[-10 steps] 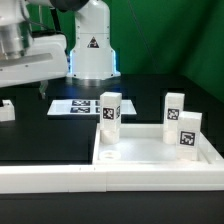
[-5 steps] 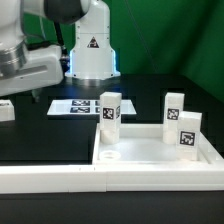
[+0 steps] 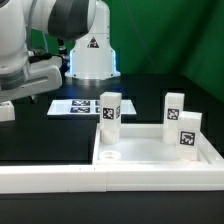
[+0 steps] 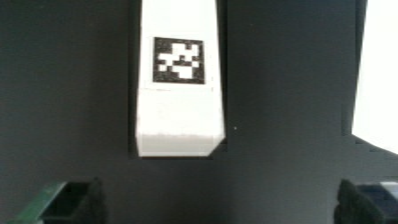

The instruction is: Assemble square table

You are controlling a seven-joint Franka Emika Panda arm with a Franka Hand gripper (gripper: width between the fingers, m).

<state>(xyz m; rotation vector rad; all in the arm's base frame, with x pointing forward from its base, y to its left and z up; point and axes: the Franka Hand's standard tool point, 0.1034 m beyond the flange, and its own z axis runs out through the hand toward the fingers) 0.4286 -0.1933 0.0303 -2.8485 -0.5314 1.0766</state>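
The white square tabletop [image 3: 160, 150] lies tray-like at the front on the exterior view's right. Three white tagged legs stand upright at it: one at its far-left corner [image 3: 109, 113], two on its right [image 3: 175, 105] [image 3: 186, 132]. A fourth leg [image 3: 6, 110] lies on the black table at the exterior view's far left. In the wrist view this leg [image 4: 180, 80] lies lengthwise with its tag up, just ahead of my gripper [image 4: 221, 205]. The gripper is open and empty, its dark fingertips [image 4: 71, 202] wide apart, above the leg's near end.
The marker board [image 3: 75, 106] lies flat behind the tabletop. The robot base [image 3: 90, 50] stands at the back. A long white wall [image 3: 50, 178] runs along the front edge. A white edge [image 4: 377, 100] shows at the side of the wrist view.
The arm has swung further toward the exterior view's left and lowered over the lying leg. The legs and tabletop have not moved.
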